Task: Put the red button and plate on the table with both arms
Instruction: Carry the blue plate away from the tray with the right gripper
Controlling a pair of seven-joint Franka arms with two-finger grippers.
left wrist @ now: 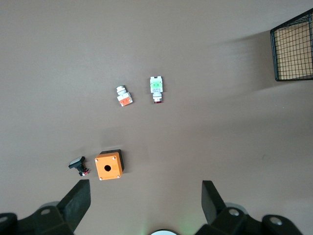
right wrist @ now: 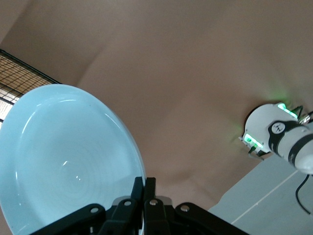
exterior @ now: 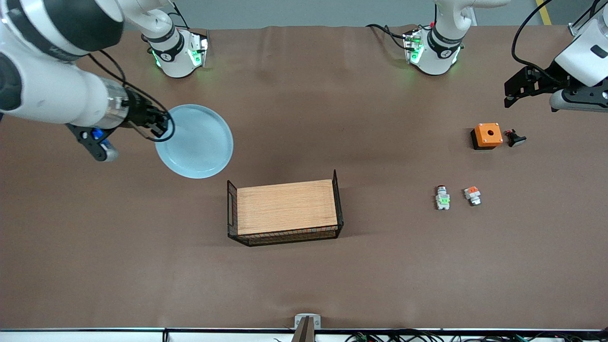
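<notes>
The pale-blue plate (exterior: 194, 141) is held by its rim in my right gripper (exterior: 159, 124), tilted above the table (exterior: 380, 261) at the right arm's end. In the right wrist view the fingers (right wrist: 138, 188) are shut on the plate's rim (right wrist: 63, 161). The red button (exterior: 442, 197), with its green block, lies on the table toward the left arm's end; it also shows in the left wrist view (left wrist: 156, 88). My left gripper (exterior: 512, 96) hangs open and empty over the table beside the orange box, its own view showing the gap between the fingertips (left wrist: 145, 188).
A similar piece with an orange block (exterior: 472, 194) lies beside the button. The orange box with a hole (exterior: 487, 135) and a small black part (exterior: 515, 138) lie farther from the camera. A wooden board with black mesh ends (exterior: 285, 206) stands mid-table.
</notes>
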